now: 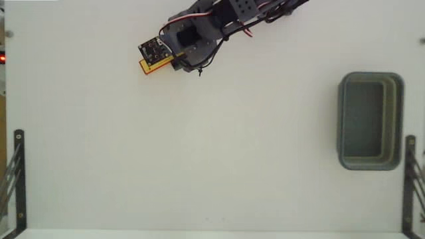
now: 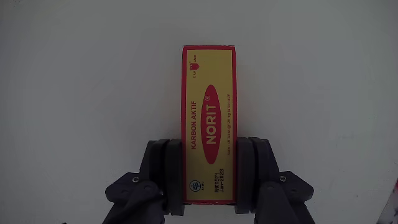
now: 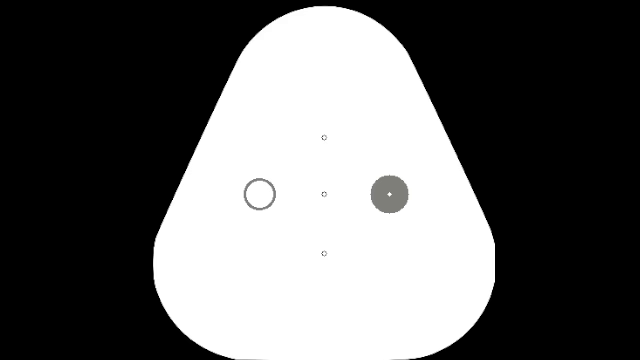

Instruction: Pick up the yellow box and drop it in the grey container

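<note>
In the wrist view the gripper (image 2: 209,171) has its two dark fingers (image 2: 166,168) pressed against the long sides of the yellow box (image 2: 209,118), clamping its near end while the rest of the box reaches out over the white table (image 2: 81,81). In the fixed view the box (image 1: 147,66) sits under the arm, well apart from the grey container (image 1: 370,121), up and to its left.

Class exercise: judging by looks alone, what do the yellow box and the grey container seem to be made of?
The yellow box: probably printed card, matt, with sharp folded edges and flat printed lettering. The grey container: likely moulded plastic, dull finish, with rounded corners and a thick even rim. Neither is certain from pictures.
</note>
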Robot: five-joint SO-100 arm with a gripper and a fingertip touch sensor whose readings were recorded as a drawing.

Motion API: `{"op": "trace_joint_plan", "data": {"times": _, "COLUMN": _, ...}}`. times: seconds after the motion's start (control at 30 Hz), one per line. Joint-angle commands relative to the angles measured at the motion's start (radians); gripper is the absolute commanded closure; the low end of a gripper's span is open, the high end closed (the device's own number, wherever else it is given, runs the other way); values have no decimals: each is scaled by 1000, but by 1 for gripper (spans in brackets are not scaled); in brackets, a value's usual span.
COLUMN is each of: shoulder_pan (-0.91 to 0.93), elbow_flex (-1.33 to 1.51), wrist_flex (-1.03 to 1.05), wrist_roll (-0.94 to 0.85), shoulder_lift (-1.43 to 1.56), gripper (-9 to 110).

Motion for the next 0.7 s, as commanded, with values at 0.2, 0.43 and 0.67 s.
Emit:
{"op": "trace_joint_plan", "data": {"times": 0.2, "shoulder_pan": 8, "elbow_flex": 4, "wrist_flex": -14, "wrist_roll": 5, "shoulder_lift": 20, "gripper": 63}}
{"op": "trace_joint_plan", "data": {"times": 0.43, "shoulder_pan": 8, "elbow_flex": 4, "wrist_flex": -14, "wrist_roll": 5, "shoulder_lift": 20, "gripper": 65}}
{"op": "trace_joint_plan", "data": {"times": 0.67, "shoulder_pan": 8, "elbow_flex": 4, "wrist_flex": -14, "wrist_roll": 5, "shoulder_lift": 20, "gripper": 65}}
